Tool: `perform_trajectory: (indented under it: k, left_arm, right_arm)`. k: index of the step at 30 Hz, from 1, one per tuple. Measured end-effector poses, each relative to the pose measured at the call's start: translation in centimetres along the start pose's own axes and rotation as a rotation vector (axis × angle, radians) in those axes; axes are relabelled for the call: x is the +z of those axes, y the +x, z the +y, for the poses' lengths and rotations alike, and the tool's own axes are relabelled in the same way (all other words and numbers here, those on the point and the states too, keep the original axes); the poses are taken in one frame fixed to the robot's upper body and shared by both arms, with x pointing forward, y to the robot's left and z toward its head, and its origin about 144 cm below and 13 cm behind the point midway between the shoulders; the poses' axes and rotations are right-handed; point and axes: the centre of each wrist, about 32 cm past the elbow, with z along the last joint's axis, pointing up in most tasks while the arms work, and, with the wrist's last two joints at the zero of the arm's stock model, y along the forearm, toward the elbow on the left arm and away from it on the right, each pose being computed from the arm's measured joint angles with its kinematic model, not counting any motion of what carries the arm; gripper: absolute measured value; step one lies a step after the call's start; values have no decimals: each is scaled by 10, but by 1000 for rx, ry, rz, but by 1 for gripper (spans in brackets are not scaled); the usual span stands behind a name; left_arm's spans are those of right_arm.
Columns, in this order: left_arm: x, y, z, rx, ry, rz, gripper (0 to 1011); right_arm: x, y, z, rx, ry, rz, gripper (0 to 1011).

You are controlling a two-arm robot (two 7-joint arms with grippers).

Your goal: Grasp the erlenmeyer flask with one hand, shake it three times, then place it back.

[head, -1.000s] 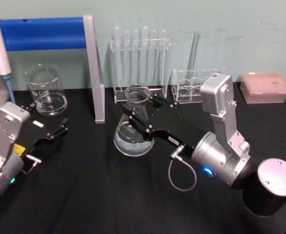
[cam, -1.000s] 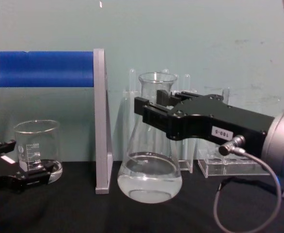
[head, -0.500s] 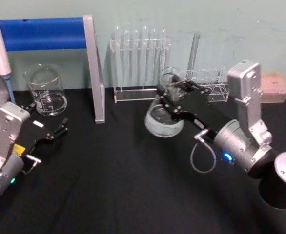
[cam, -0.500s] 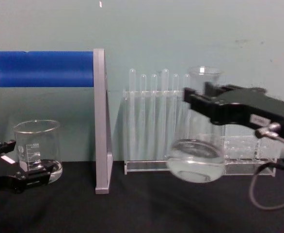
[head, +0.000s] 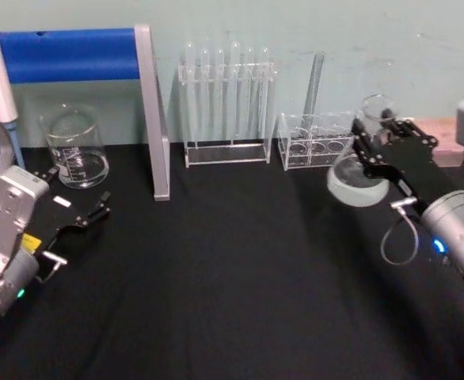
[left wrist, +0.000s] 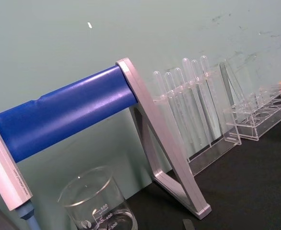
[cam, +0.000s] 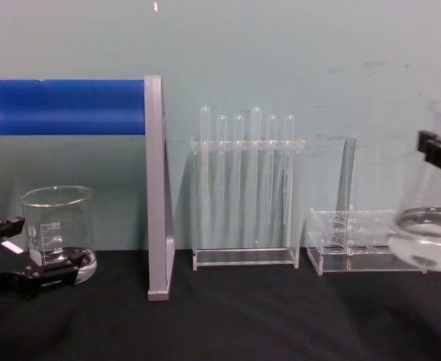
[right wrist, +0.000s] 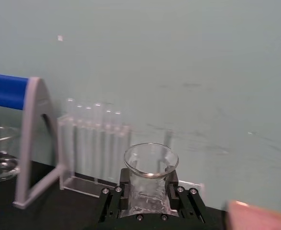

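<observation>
As right gripper (head: 377,127) holds flask (head: 357,179), beaker (head: 75,148) graduated

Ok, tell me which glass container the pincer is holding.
The cone-shaped flask at the right: the right pincer is shut on its neck. The straight-walled beaker stands free at the left, near the idle left pincer.
</observation>
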Motion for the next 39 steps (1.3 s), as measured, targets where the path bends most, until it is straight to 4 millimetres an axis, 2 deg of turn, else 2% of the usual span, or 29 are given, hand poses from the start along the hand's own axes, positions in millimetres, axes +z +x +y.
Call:
perform_trajectory:
  k: [8, 14, 21, 31, 39]
  left_arm:
    - [0, 0, 0, 0, 0, 0, 1001]
    - [0, 0, 0, 0, 0, 0, 1001]
    - [0, 0, 0, 0, 0, 0, 1001]
    - [0, 0, 0, 0, 0, 0, 1001]
    - [0, 0, 0, 0, 0, 0, 1001]
  right_arm:
    - [1, 5, -8, -29, -6, -7, 457]
    - [1, 0, -6, 27, -7, -2, 457]
    - [0, -16, 1, 170, -6, 17, 457]
    - [1, -54, 11, 502, 11, 39, 457]
    - [1, -66, 16, 592, 20, 44, 457]
